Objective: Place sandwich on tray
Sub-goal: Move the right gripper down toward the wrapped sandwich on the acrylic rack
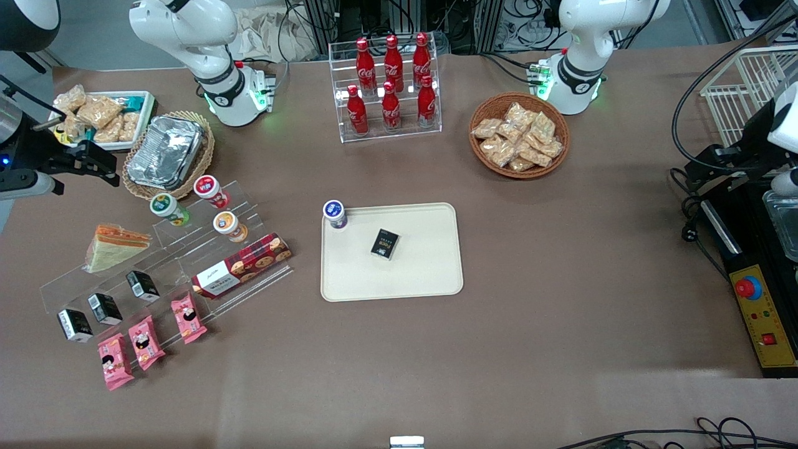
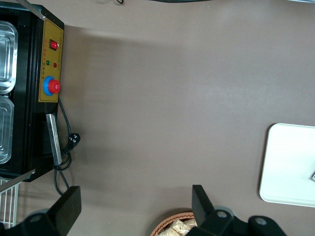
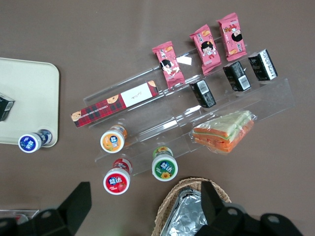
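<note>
Pincer (image 1: pixel 93 163) spread wide, holding nothing, hovering high at working arm's end of table, beside foil container (image 1: pixel 165 151) in its basket. Fingers (image 3: pixel 74 204) well apart in wrist view, nothing between them, camera looking straight down: likely a survey height before descent.

Sandwich (image 1: pixel 113 247) below pincer and nearer front camera, leaning on top step of clear stand (image 1: pixel 162 262), tilted, wrap intact. Wedge face exposed upward there (image 3: pixel 224 132), so probably open to a grasp from above. Yogurt cups (image 3: pixel 165 167) close beside it, black boxes (image 1: pixel 103 307) and pink packets (image 1: pixel 143 342) on lower steps: tight neighbours, risk of a nudge on approach.

Tray (image 1: pixel 430 274) well away from pincer, toward table centre, already bearing cup (image 1: pixel 335 213) and black box (image 1: pixel 384 243); bare space enough for sandwich. Task not yet begun, by the look
</note>
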{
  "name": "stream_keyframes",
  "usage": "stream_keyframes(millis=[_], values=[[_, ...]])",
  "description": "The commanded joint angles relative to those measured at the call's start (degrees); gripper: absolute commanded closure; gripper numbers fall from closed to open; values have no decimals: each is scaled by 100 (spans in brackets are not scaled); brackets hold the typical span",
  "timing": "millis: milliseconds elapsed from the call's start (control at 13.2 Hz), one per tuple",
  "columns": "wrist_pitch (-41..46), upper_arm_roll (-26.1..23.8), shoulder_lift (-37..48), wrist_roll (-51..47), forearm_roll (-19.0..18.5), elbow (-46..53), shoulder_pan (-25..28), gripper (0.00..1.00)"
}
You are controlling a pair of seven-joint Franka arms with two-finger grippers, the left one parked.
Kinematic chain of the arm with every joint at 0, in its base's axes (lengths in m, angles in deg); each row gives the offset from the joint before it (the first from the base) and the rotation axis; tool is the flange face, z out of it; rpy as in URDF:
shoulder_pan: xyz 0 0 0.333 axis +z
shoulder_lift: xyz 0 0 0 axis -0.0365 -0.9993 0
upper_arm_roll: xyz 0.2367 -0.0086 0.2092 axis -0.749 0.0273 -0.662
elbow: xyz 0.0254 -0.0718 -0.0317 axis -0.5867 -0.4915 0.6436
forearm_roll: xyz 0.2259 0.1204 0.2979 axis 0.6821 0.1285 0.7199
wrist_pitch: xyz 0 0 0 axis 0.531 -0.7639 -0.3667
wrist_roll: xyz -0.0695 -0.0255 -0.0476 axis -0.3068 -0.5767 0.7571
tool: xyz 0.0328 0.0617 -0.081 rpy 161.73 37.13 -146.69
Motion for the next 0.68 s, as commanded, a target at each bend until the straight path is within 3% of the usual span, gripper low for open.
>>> stream_keyframes(millis=[0,380,608], values=[[14,18,-24,18,5,-14,-44,1],[198,150,-130,-306,189,64,-53,1],[382,133,-121,-1918,216,64,-18,1]])
